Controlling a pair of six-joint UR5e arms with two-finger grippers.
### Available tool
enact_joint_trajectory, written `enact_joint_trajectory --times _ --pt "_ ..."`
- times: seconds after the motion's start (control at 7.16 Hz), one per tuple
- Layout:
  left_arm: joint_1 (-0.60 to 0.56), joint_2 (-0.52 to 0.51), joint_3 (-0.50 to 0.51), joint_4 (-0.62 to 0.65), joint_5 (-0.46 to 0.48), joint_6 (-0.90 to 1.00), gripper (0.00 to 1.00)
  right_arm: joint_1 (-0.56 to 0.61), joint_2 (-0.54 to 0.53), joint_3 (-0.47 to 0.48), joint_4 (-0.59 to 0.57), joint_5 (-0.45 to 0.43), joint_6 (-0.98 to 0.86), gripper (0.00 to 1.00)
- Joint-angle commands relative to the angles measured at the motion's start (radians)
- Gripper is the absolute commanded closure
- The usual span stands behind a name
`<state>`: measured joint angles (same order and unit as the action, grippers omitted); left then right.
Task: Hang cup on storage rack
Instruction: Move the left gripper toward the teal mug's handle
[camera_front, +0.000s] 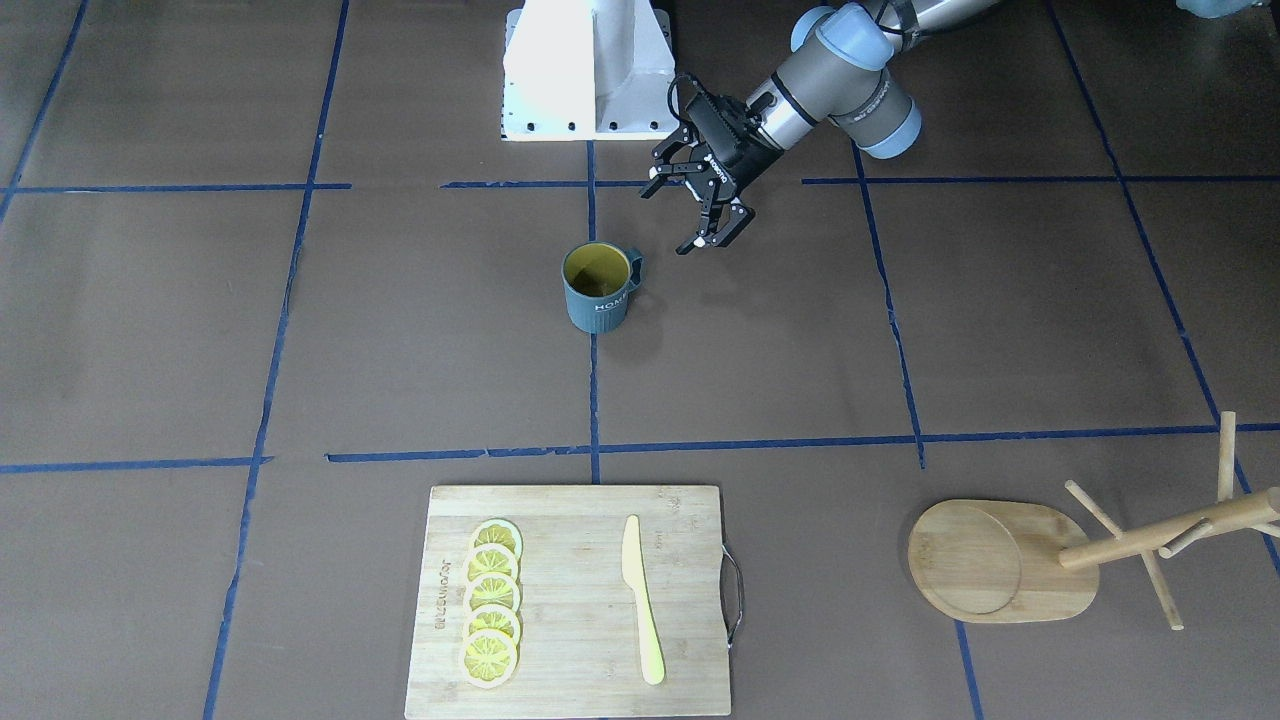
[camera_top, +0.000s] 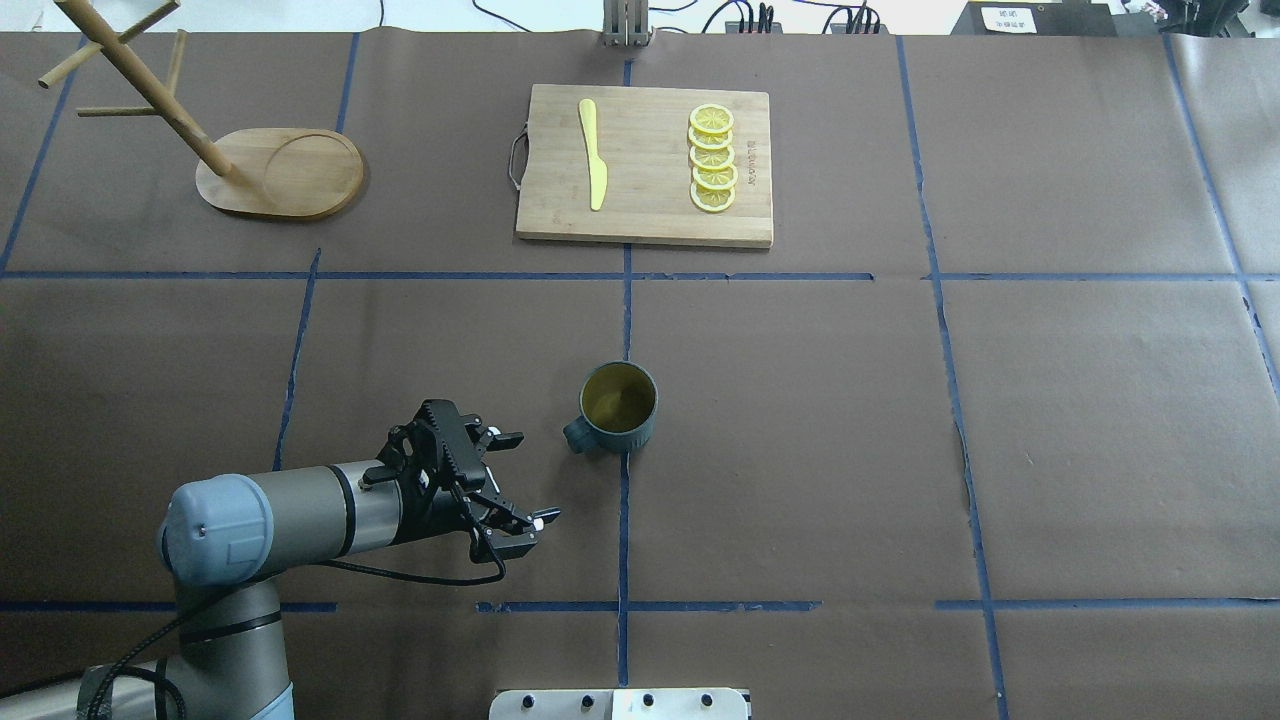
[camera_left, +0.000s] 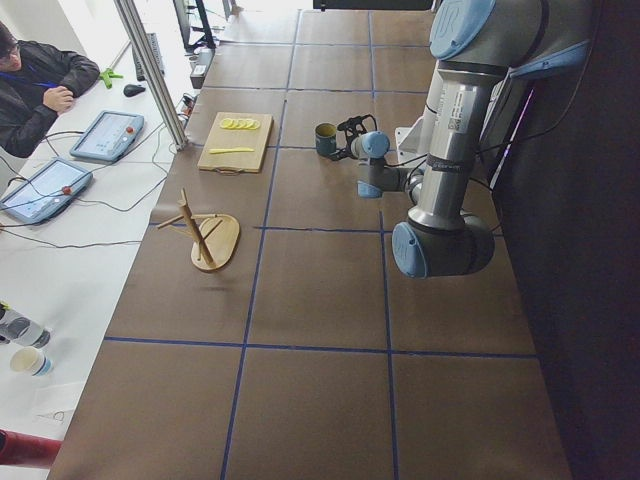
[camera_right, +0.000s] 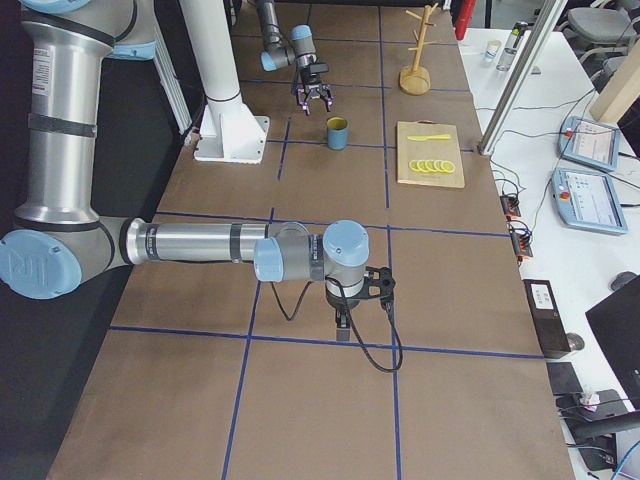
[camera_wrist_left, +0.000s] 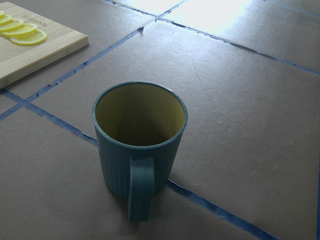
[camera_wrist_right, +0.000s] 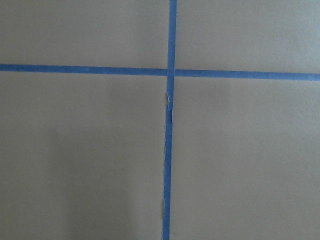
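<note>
The dark teal cup (camera_top: 620, 405) with a yellow inside stands upright near the table's middle, its handle turned toward my left gripper. It also shows in the front view (camera_front: 598, 290) and fills the left wrist view (camera_wrist_left: 137, 145). My left gripper (camera_top: 535, 478) is open and empty, a short way from the cup's handle side; in the front view (camera_front: 672, 215) it hangs above the table. The bamboo storage rack (camera_top: 280, 172) stands at the far left with bare pegs (camera_front: 985, 560). My right gripper (camera_right: 347, 318) shows only in the exterior right view, and it is open and empty.
A rectangular bamboo cutting board (camera_top: 645, 215) with several lemon slices (camera_top: 712, 160) and a yellow knife (camera_top: 593, 155) lies at the far middle. The white robot base (camera_front: 590, 70) is on the near side of the cup. Blue tape lines cross the brown table paper (camera_wrist_right: 170, 150).
</note>
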<state>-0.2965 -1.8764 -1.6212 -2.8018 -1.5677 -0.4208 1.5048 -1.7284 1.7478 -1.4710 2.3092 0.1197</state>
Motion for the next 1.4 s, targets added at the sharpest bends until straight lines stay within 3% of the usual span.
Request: enact_joint_trajectory --times 0.0,0.98,1.26 --pt "0.010 -0.068 0.110 -0.073 0.063 0.002 0.00 0.000 -0.007 0.006 0.008 0.002 0.012 0.00" --pt "0.013 -0.093 0.116 -0.071 0.066 0.007 0.03 0.000 -0.007 0.003 0.008 0.002 0.011 0.00" --pt "0.016 -0.095 0.122 -0.067 0.165 0.010 0.03 0.000 -0.007 0.003 0.008 0.002 0.009 0.00"
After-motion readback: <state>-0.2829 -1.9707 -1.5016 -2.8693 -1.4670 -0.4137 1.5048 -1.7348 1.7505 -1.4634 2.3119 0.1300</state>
